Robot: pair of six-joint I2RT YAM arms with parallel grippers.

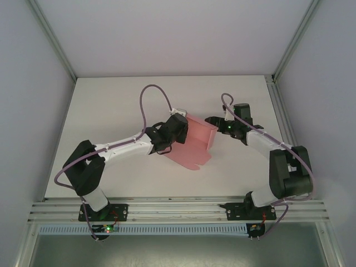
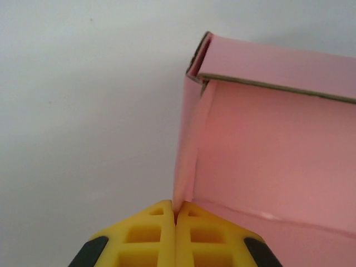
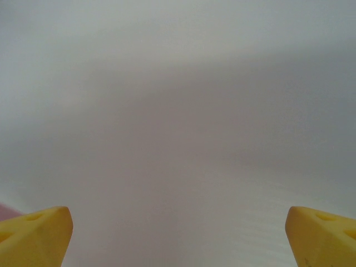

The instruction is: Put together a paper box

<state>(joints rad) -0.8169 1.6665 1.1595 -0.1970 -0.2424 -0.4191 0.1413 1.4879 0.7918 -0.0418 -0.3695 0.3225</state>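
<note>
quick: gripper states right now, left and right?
left gripper: closed, pinching a wall of the box.
right gripper: open, holding nothing.

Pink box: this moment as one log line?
paper box: partly folded | left gripper: shut on its wall | right gripper: open, holding nothing

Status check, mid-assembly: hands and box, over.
Left hand shut, pinching a wall of the paper box. Right hand open, close beside it. Box part-folded, held above table. No obstruction seen.
</note>
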